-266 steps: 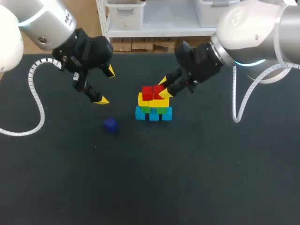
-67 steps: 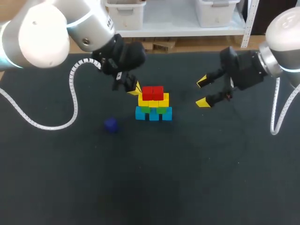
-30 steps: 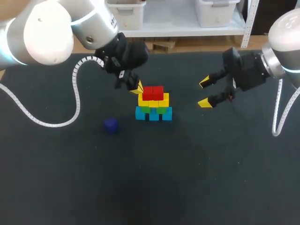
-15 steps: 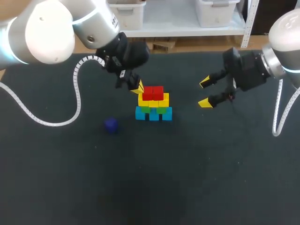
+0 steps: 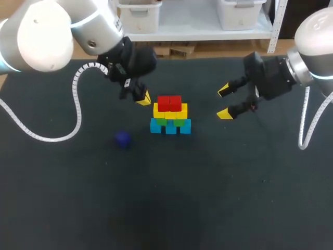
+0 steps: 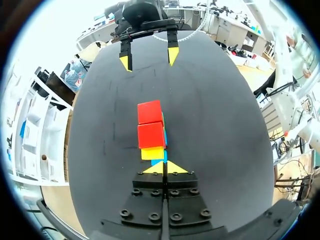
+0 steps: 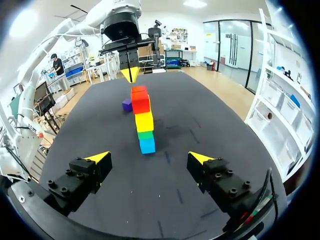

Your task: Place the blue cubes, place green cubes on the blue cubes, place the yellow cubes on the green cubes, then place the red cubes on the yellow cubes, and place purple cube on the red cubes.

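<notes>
Purple small cube (image 5: 123,138), loose on the black worktop (image 5: 208,198) left of centre: likely light, rigid; pinch opposite faces. Left gripper (image 5: 143,99) clenched, empty; right gripper (image 5: 224,102) splayed, empty.

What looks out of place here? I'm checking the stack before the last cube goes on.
Nothing is toppled or damaged. The red cubes sit level on the yellow cubes. The only stray is the purple cube, lying alone on the table, apart from the others and not yet on top.
</notes>
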Tool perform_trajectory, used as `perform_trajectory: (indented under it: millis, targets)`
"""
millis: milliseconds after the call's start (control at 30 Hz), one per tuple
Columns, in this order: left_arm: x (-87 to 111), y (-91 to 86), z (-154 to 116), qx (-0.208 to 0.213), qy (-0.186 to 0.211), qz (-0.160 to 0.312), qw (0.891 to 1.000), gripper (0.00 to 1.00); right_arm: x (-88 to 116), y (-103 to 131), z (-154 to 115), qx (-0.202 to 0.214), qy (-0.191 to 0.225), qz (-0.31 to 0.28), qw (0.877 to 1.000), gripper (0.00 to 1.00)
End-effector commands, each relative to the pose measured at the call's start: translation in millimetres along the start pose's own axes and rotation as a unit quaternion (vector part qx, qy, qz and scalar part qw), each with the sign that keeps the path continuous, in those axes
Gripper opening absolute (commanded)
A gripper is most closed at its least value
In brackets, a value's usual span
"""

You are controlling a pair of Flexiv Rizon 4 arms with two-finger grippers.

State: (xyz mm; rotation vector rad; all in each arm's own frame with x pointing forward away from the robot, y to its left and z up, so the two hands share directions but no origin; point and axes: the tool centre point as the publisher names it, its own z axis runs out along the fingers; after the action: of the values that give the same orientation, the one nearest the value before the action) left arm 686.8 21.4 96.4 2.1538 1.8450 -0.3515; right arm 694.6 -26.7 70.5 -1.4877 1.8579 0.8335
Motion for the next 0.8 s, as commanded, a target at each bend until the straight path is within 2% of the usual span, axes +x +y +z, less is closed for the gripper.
perform_trajectory:
  millis: [33, 400, 800]
  targets:
    - [-0.6, 3.8, 6.5, 0.004, 0.001, 0.003, 1.0, 0.0, 1.1, -1.5, -2.1, 0.001, 0.002, 0.002, 1.0, 1.0]
    - [-10.5, 13.4, 13.5, 0.01, -0.002, 0.015, 1.0, 0.0, 5.0, -3.2, -7.1, 0.008, 0.005, 0.009, 1.0, 1.0]
    - [-12.1, 15.0, 15.5, 0.013, 0.0, 0.019, 1.0, 0.0, 7.0, -4.8, -7.4, 0.009, 0.004, 0.012, 1.0, 1.0]
